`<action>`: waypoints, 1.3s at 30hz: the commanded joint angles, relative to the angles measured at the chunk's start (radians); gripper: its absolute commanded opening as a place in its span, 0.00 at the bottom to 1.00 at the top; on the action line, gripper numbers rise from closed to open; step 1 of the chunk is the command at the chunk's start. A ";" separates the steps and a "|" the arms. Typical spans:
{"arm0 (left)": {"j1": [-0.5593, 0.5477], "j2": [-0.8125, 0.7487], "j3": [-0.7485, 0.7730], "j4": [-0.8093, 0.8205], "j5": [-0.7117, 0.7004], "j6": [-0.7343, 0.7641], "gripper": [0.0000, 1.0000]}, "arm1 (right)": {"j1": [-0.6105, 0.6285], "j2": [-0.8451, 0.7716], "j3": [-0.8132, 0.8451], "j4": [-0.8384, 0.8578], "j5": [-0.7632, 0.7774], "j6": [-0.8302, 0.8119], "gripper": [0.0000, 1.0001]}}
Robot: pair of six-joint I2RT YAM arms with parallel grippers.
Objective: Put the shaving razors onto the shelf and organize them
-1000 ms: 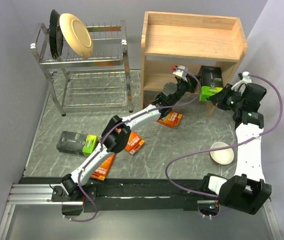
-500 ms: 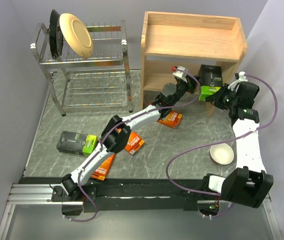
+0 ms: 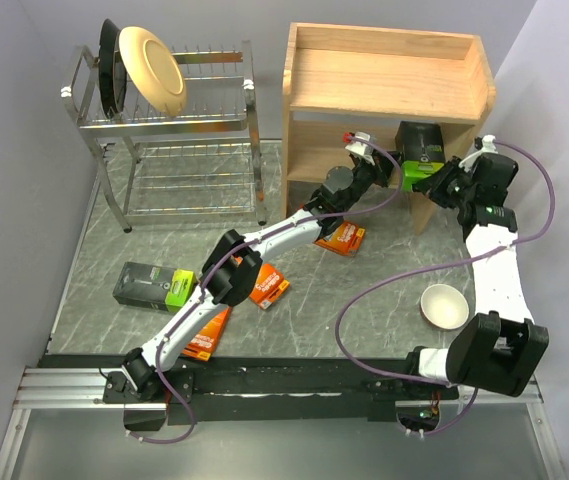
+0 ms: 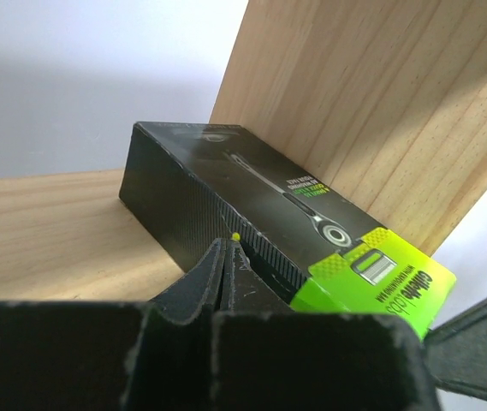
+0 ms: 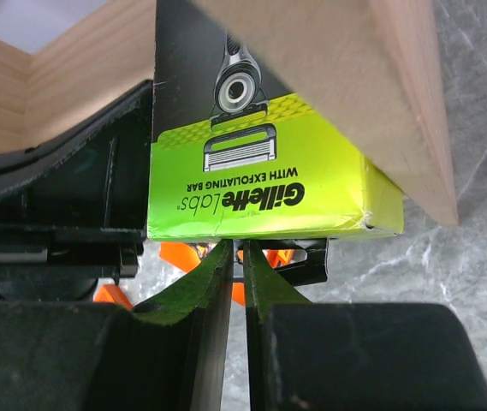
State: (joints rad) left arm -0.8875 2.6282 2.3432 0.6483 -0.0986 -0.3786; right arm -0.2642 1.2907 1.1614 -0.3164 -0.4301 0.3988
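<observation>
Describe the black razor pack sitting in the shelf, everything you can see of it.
The black razor pack is a flat rectangular carton, weave-textured on its side, with a razor picture and a lime-green end reading Gillette Labs. It lies on the wooden shelf's lower board along the right side panel, green end poking past the front. The shut left gripper meets its long side; the right gripper sits at the green end.

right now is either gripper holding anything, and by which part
Nothing is held. The left gripper, jaws shut, touches the black razor pack on its side; the right gripper, jaws nearly shut, meets its lime-green end.
</observation>
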 commanded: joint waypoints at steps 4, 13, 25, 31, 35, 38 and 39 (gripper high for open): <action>-0.008 -0.057 -0.016 -0.021 0.019 0.017 0.01 | 0.022 0.051 0.060 0.089 0.045 0.026 0.17; -0.004 -0.296 -0.302 0.011 -0.108 0.099 0.05 | 0.023 -0.081 0.087 0.034 0.025 -0.038 0.21; 0.001 -1.184 -1.237 -0.331 0.327 0.280 0.76 | 0.045 -0.359 -0.092 0.011 -0.035 -0.118 0.56; 0.163 -1.454 -1.318 -0.937 0.178 0.017 0.95 | 0.374 -0.367 -0.117 0.007 0.090 -0.297 0.87; 0.435 -1.542 -1.364 -1.113 0.120 -0.022 0.99 | 0.581 -0.300 -0.150 0.026 0.036 -0.385 1.00; 0.641 -1.570 -1.409 -1.217 0.037 -0.083 0.98 | 0.724 -0.203 -0.128 0.045 -0.001 -0.376 1.00; 0.691 -1.591 -1.439 -1.242 0.033 -0.109 0.98 | 0.759 -0.159 -0.126 0.090 -0.013 -0.377 1.00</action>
State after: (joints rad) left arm -0.3759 1.0958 0.9588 -0.3542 0.0170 -0.3721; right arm 0.3767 1.0348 1.0225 -0.3111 -0.3893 0.0753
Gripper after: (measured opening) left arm 0.987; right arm 0.998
